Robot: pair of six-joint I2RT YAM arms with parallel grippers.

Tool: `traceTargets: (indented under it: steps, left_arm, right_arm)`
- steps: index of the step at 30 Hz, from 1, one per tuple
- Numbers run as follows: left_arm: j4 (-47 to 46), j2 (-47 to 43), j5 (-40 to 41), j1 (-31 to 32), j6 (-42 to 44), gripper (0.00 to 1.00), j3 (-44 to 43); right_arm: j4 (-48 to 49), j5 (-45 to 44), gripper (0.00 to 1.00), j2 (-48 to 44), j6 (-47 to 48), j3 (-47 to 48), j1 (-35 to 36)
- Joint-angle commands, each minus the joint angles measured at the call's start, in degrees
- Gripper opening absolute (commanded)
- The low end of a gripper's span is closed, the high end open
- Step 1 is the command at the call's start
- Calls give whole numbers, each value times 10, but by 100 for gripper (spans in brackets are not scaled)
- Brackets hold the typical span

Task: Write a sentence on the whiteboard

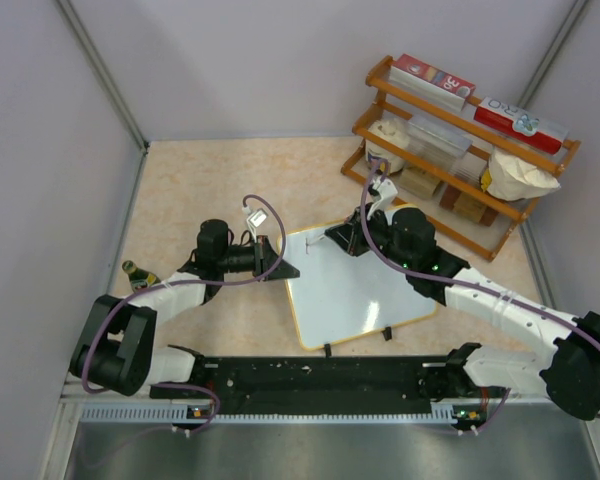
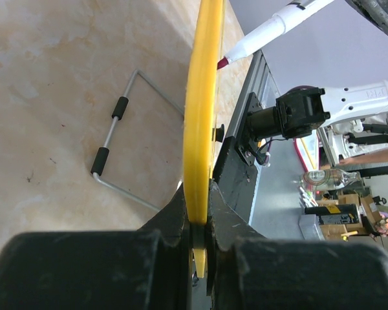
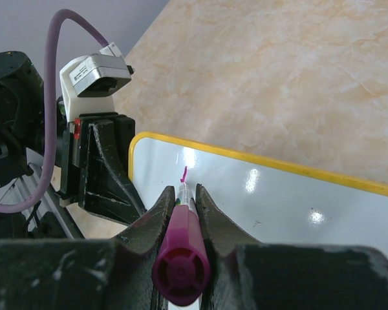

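1. Right gripper clamped on magenta marker, tip on whiteboard near its rounded corner.
2. Short pink stroke at tip.
3. Left gripper at that corner's yellow edge.
4. Beige marbled table beyond.

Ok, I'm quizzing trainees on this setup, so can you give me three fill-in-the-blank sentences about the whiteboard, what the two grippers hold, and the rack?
1. The whiteboard has a thin frame coloured ____.
2. The right gripper is shut on the marker, while the left gripper is shut on the edge of the ____.
3. The rack at the table's far right is made of ____.

Missing words: yellow; whiteboard; wood.
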State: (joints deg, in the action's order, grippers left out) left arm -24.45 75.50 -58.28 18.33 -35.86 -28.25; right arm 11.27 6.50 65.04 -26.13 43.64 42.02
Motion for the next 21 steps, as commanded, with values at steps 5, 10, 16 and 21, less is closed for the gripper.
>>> traceTargets:
  steps: [5, 10, 16, 21]
  left_arm:
    - [11, 7, 15, 3, 38, 0, 10]
    - [12, 6, 17, 3, 40, 0, 10]
    - [12, 6, 18, 2, 40, 0, 11]
    - [10, 7, 15, 3, 40, 0, 12]
  right_arm:
    - [-22, -33, 0, -8, 20, 15, 6]
    - [-35, -53, 0, -12, 27, 18, 6]
    - [-45, -63, 0, -18, 29, 19, 6]
    - [-42, -63, 0, -24, 28, 17, 5]
